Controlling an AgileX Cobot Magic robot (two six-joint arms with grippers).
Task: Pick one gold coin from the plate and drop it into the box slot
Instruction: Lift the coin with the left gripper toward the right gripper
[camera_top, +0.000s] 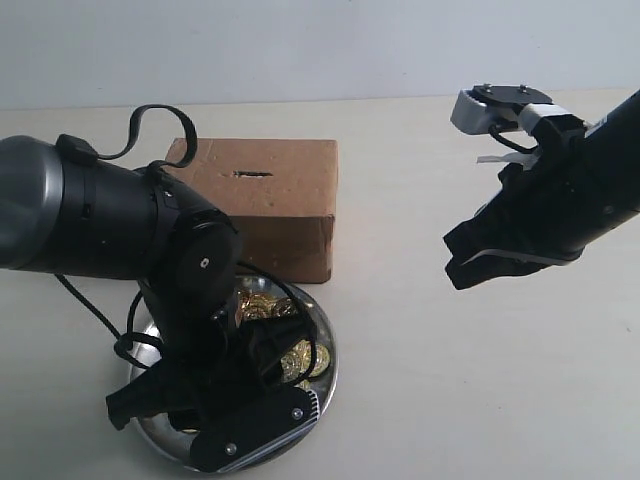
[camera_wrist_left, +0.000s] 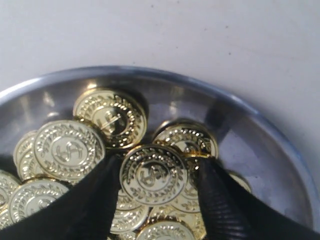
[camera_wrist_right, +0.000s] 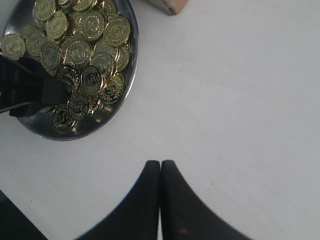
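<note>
The silver plate lies in front of the brown cardboard box, whose dark slot is on its top face. The plate holds several gold coins. My left gripper is down in the plate and open. Its black fingers stand on either side of one gold coin lying flat on the pile, close on one side and with a small gap on the other. My right gripper hangs shut and empty over bare table, to the right of the box.
The left arm's bulky black body covers the left part of the plate and the box's left end. The plate rim rises just beyond the left fingertips. The pale table extends right of the plate.
</note>
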